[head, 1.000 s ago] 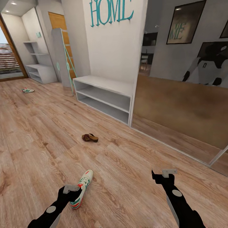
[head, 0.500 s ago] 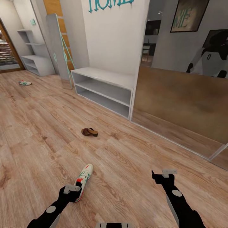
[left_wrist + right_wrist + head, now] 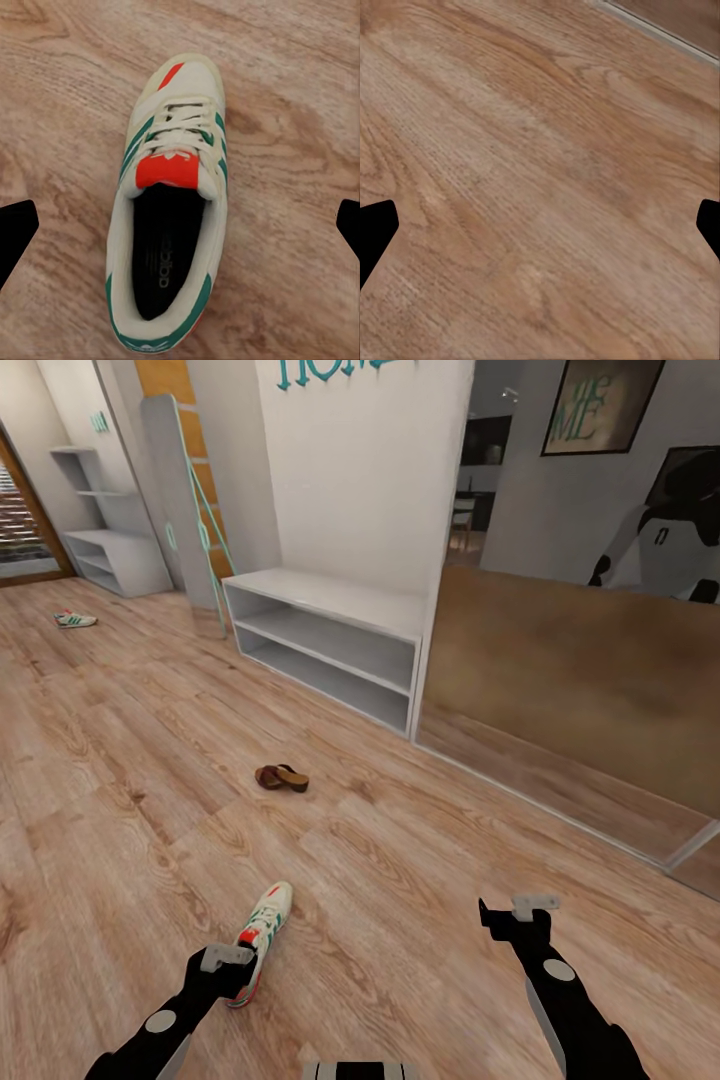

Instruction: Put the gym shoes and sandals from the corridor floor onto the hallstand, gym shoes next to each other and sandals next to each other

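Nothing racked yet: shoes on the floor (image 3: 120, 760).
Left hand (image 3: 226, 958), spread wide, hangs above one sneaker (image 3: 169, 202); the other sneaker (image 3: 75, 619) and a sandal (image 3: 281, 778) lie apart; right hand (image 3: 534, 905) spread, empty.

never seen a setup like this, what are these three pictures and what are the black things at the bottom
This is a simulated two-armed robot in a corridor. The wide picture comes from its head camera; the black shapes are its arms, ending in the left tool and right tool. The other two pictures come from cameras on each wrist, looking down past the tool fingers. Both tools are open and hold nothing. On the light brown wood-plank floor lie a cream-white sneaker with green stripes and red-orange tongue under the left tool, a second matching sneaker far off, and a dark brown sandal before a low white shelf bench.
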`<state>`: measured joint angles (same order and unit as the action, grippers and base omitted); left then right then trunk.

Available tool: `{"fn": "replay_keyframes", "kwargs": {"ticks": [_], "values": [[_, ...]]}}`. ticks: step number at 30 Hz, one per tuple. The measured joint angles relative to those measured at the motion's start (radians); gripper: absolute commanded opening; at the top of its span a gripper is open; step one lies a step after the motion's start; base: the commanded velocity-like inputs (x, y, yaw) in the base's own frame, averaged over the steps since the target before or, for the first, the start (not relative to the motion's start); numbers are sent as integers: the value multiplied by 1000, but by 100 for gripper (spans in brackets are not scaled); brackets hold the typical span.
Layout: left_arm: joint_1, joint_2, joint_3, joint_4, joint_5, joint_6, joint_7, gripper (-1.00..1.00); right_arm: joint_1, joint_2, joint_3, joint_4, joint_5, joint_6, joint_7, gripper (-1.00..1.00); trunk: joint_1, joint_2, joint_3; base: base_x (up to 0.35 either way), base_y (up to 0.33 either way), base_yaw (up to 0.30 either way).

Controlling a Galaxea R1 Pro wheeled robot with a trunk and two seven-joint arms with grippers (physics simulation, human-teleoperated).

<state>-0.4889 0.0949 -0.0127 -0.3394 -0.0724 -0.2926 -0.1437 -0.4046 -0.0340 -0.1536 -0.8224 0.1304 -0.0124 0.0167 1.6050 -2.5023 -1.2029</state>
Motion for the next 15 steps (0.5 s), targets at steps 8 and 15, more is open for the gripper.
{"fn": "replay_keyframes", "kwargs": {"ticks": [8,15], "values": [[0,0,1,1,0,-1,1,100,0,-1,0,-1,0,0,-1,100,0,0,0,23,0,0],[0,0,-5,0,0,-1,0,100,0,-2,0,-1,0,0,-1,100,0,0,0,2,0,0]]}}
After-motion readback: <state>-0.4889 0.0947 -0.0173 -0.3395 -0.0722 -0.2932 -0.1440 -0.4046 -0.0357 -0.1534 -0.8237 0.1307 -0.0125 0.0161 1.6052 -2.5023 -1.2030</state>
